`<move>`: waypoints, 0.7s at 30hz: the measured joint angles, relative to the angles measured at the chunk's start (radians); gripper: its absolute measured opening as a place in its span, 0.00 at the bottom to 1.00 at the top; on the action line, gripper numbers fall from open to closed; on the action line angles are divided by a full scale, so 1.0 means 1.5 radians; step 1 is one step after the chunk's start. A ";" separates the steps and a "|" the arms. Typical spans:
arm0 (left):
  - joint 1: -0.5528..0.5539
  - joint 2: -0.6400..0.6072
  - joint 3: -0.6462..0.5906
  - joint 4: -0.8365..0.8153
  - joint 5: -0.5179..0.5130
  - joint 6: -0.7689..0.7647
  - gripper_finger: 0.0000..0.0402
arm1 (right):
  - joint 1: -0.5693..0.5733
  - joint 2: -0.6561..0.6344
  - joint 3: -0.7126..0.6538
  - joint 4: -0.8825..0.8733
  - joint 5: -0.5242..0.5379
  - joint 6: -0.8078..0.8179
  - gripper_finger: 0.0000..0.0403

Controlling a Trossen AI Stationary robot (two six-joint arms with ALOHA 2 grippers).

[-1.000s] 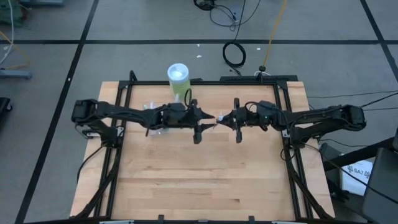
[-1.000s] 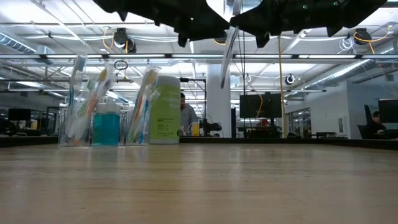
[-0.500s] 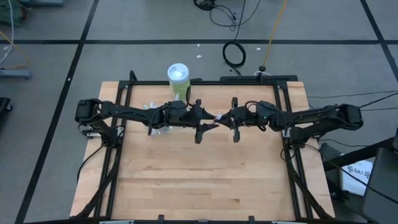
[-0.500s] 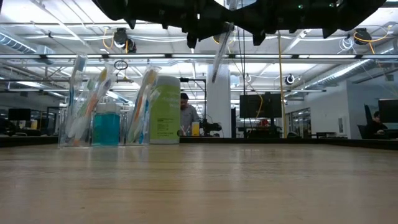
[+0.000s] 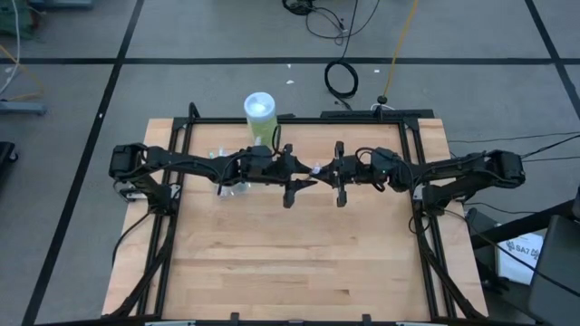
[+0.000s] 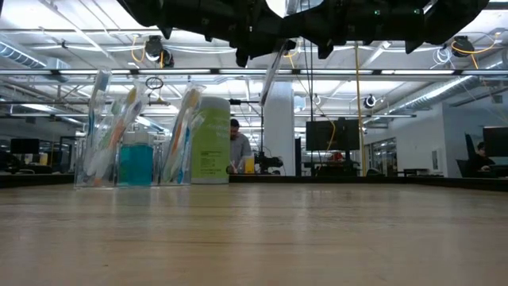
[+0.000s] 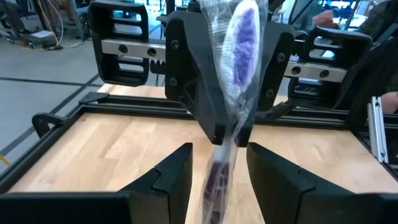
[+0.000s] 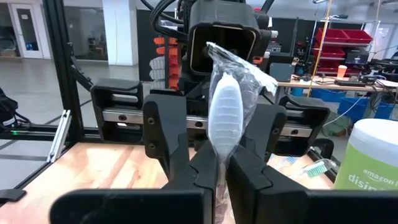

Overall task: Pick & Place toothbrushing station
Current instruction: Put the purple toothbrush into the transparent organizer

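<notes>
A toothbrush (image 7: 239,37) in a clear wrapper hangs high over the table's middle (image 5: 314,171), slanted in the low view (image 6: 270,67). My right gripper (image 8: 222,180) is shut on it, coming from the table's right (image 5: 323,172). My left gripper (image 7: 217,180) faces it from the left (image 5: 305,177), open. Its fingers stand on either side of the brush's lower part without touching it. At the far left the clear cup (image 6: 103,139) of toothbrushes and a blue bottle (image 6: 136,163) stand on the table. My right gripper pinches the wrapped toothbrush about mid-length (image 7: 225,134) between its two fingers, at their free ends. The fingers come about level from the table's right and lie across the brush. The brush is lifted clear and tilted, its broad end (image 8: 224,106) up and its lower part (image 7: 216,177) slanting toward my left gripper.
A tall green container with a white lid (image 5: 260,113) stands at the far edge, beside the cup (image 6: 210,139). A black frame (image 5: 412,181) runs round the wooden table. The near half of the tabletop (image 5: 290,263) is bare wood.
My right gripper has tipped its held toothbrush: the brush's lower end has swung up and toward the table's left, from hanging nearly straight down to slanting between my left gripper's open fingers. The two grippers stand slightly closer together.
</notes>
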 joint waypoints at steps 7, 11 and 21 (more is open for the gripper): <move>0.000 0.000 0.000 0.005 0.000 0.012 0.39 | 0.000 0.000 0.000 0.000 0.000 -0.001 0.03; 0.000 -0.001 0.000 0.005 0.000 0.012 0.31 | 0.000 0.000 0.000 0.000 0.000 -0.001 0.03; 0.005 -0.001 0.000 0.007 0.000 0.014 0.04 | 0.000 0.000 0.000 -0.008 0.005 -0.001 0.09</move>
